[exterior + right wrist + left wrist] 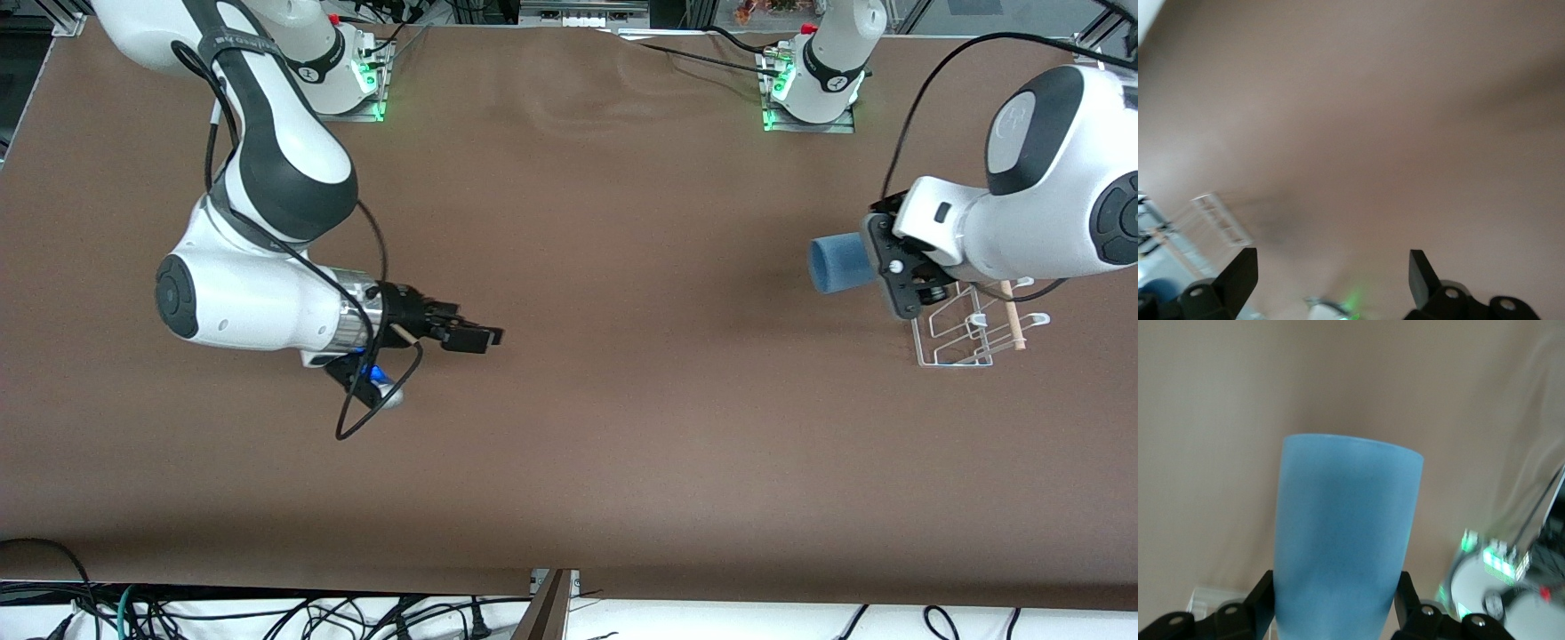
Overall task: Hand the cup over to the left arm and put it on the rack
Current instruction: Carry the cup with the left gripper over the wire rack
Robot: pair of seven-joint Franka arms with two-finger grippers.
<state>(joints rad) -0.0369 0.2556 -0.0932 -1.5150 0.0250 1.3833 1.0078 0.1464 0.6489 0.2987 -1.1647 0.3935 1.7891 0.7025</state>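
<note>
I've got the cup (pixel 840 263) clamped in the left tool (pixel 876 267), fingers (pixel 1265 603) pressed on both sides of it near one end. It's lying sideways in the air, sticking out from the tool toward the middle of the surface (pixel 622 427), and sits just beside the rack (pixel 973 331), clear of the rack's edge as far as I can tell from the front view. Left wrist view shows the blue wall filling the gap between the fingers, so grip looks solid.

Right tool (pixel 480 338) hangs over the surface toward the right arm's end, well apart from the cup, fingers spread w/ nothing between them. I'd call that arm on the move.

So handover looks done imo; I'm on the placing step. The rack is at the left arm's end, white wire w/ a wooden dowel (pixel 1013 316) across it, mostly tucked under the left wrist.

Next move calls for swinging the cup over the prongs, then turning the wrist so the mouth faces down, I think, before lowering. Can't tell which end is the open one from here, so I'd check that first. Risk: the rim catching a wire loop & tipping the light rack.
</note>
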